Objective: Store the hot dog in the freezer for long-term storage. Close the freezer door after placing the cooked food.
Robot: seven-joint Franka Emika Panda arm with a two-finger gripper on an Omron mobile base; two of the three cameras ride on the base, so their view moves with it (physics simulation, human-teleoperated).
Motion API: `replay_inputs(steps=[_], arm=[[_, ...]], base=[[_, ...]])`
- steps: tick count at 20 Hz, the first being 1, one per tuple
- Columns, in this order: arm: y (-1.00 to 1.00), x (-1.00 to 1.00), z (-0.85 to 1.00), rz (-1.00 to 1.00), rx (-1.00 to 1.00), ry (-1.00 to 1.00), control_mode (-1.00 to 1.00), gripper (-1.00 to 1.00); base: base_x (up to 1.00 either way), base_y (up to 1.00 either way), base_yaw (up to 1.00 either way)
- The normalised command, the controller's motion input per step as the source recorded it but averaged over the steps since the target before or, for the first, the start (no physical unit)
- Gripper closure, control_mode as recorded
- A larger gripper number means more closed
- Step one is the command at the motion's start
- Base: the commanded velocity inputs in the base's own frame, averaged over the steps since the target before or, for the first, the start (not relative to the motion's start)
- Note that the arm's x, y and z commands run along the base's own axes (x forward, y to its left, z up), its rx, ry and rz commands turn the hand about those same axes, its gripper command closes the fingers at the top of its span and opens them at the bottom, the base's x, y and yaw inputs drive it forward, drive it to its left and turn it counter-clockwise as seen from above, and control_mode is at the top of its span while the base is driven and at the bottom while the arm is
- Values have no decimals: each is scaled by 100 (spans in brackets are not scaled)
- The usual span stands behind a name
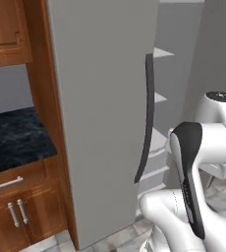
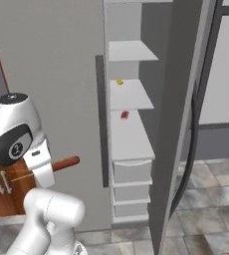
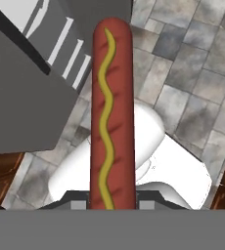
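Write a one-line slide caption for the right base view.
Hot dog carried toward the open freezer, whose white shelves already hold two small items.

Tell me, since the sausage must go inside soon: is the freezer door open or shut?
Open. In the right base view the freezer door is swung out, exposing the white shelves and drawers.

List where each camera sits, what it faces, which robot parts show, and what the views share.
Left base view: behind the arm's left, facing the closed grey door and brown cabinets; white arm lower right.
Right base view: behind the arm's right, facing the open freezer shelves; arm lower left, hot dog poking out.
Hand view: on the hand, looking along the claw shut on the hot dog, down at floor tiles.
Shared: both base views show the freezer's shelves.
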Motion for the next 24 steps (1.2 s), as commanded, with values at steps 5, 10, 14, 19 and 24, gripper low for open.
replay_inputs(steps=[5,10,14,19,24], arm=[[0,0,0,0,0,0,100,100],[0,0,0,0,0,0,100,100],[0,0,0,0,0,0,100,100],[0,0,0,0,0,0,100,100],[0,0,0,0,0,0,100,100]], base=[[0,-32,20],[0,-60,15],[0,-71,13],[0,-52,10],[0,-18,2]])
